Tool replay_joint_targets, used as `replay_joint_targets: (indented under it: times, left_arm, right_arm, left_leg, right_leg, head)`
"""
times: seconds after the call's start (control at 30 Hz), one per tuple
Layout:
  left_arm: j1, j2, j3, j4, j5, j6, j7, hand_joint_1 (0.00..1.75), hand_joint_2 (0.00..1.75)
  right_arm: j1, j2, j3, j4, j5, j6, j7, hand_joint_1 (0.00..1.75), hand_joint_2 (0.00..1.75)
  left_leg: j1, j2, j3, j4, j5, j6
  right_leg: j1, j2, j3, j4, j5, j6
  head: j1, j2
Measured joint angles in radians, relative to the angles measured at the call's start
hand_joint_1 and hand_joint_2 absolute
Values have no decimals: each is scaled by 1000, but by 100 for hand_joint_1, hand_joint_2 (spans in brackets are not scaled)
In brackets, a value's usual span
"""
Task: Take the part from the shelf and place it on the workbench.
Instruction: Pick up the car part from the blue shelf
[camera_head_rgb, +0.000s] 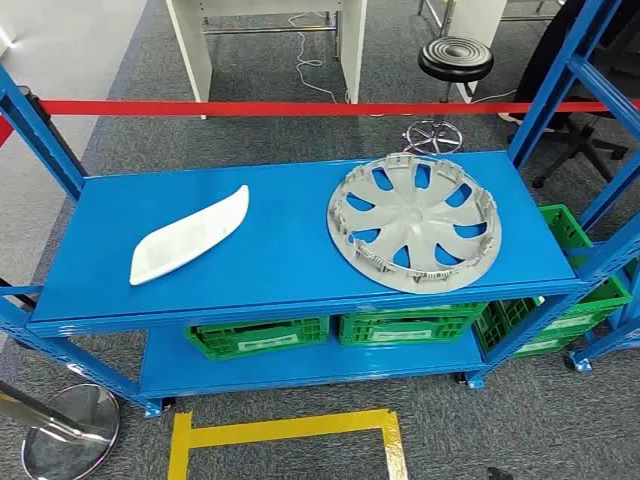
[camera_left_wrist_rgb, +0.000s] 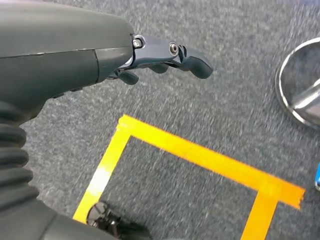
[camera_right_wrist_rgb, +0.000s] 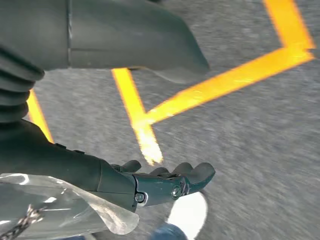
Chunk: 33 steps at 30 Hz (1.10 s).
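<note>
I see my left hand (camera_left_wrist_rgb: 166, 57) and right hand (camera_right_wrist_rgb: 166, 182) hanging empty over grey carpet (camera_left_wrist_rgb: 211, 100) and yellow tape (camera_left_wrist_rgb: 196, 155), fingers stretched out and slightly apart, while on the blue shelf (camera_head_rgb: 294, 250) ahead the white part (camera_head_rgb: 189, 235) lies left, well apart from the hubcap (camera_head_rgb: 413, 222).

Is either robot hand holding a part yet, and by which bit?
Nothing is held. The left robot hand and right robot hand hang empty over the floor; both parts remain on the shelf.
</note>
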Motion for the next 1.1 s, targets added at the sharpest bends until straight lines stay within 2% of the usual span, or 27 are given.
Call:
replay_joint_targets:
  times: [0.2, 0.5, 0.8, 1.1]
  left_arm:
    - [-17, -17, 92, 13, -82, 43, -42, 0, 0]
    - [-46, -40, 224, 37, -223, 107, -104, 0, 0]
    - [-67, -61, 312, 58, -339, 152, -139, 0, 0]
    - [-86, -80, 367, 75, -438, 186, -160, 0, 0]
  right_arm:
    - [-14, 8, -21, -86, 18, -41, -63, 0, 0]
    - [-31, 4, -9, -341, 65, -148, -128, 0, 0]
    - [-93, -48, 81, -590, 175, -248, -127, 0, 0]
    - [-221, -112, 228, -758, 340, -316, -73, 0, 0]
  left_leg:
    - [0, 0, 0, 0, 0, 0]
    - [0, 0, 0, 1, 0, 0]
    - [0, 0, 1, 1, 0, 0]
    - [0, 0, 1, 1, 1, 0]
  right_leg:
    - [0, 0, 0, 0, 0, 0]
    - [-1, 0, 0, 0, 1, 0]
    - [-1, 0, 1, 0, 2, 0]
    - [-1, 0, 1, 0, 2, 0]
  head:
    - [0, 0]
    - [0, 0]
    - [0, 0]
    - [0, 0]
